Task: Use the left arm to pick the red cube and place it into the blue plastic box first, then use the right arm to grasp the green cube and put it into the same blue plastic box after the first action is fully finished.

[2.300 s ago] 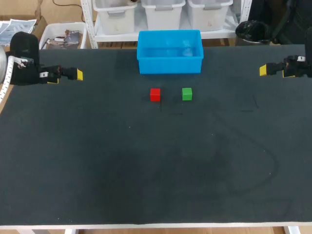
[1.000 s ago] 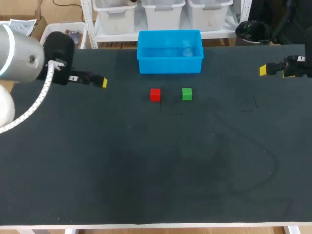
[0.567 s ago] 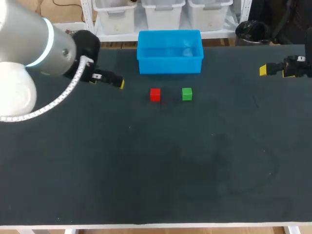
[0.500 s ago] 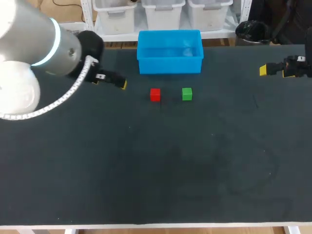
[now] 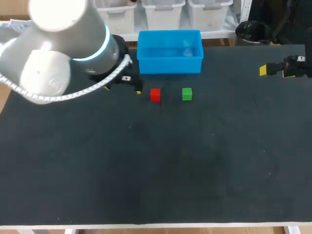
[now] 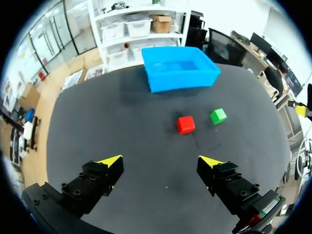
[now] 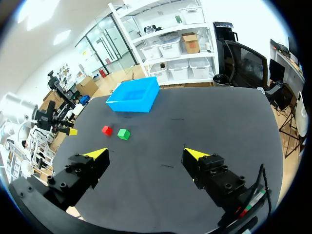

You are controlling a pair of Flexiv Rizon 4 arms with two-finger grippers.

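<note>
left jaws wide open, empty, near red cube (image 5: 155,94) | right jaws wide open, empty

Red cube (image 5: 155,94): bare tabletop (image 5: 156,161) from its 4 to 8 o'clock. Green cube (image 5: 186,94) at its 3 o'clock, near, narrow gap between, not touching. Blue plastic box (image 5: 169,66) at 12 o'clock of both cubes, apart from them, walls upright, top open. Left hand (image 5: 139,91) just beside red cube at 9 o'clock, fingers spread wide; bare mat from them to cube. Left arm (image 5: 63,53) bulks over tabletop's 10 o'clock corner. Right hand (image 5: 263,70) at 2 o'clock edge, well apart; open tabletop between it and green cube.
</note>
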